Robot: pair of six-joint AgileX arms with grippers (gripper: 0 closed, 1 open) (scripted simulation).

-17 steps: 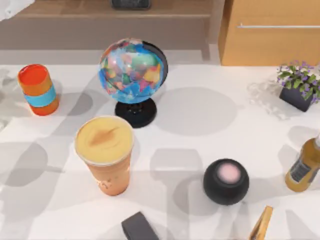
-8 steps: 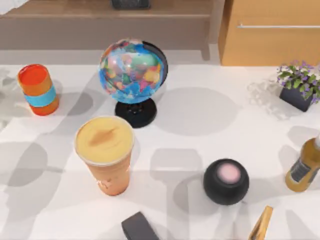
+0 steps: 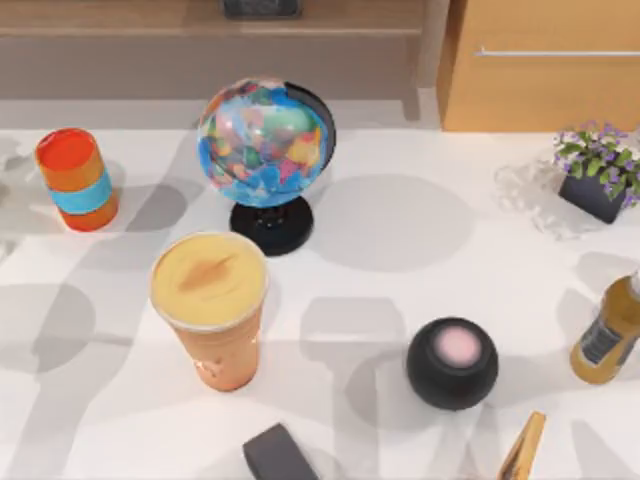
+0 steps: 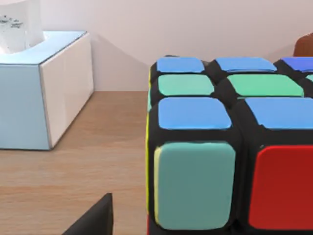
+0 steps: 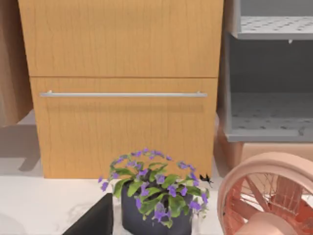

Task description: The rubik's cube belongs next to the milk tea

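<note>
Stickers of the rubik's cube [image 4: 230, 147] loom right before the left claw, blue and green uppermost, resting on a wooden surface [image 4: 73, 171]; whether that claw's fingers are spread or closed I cannot tell. It should probably square up on opposite faces before closing. Farther off stands a pale blue box [image 4: 39, 93]. The milk tea [image 3: 212, 305] waits on the white table [image 3: 400, 250], beyond a globe [image 3: 265, 150].

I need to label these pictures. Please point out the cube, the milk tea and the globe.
cube [image 4: 230, 147], left wrist view, on the black frame between its stickers.
milk tea [image 3: 208, 280], top view, on its creamy round top.
globe [image 3: 262, 142], top view, on the coloured sphere.
</note>
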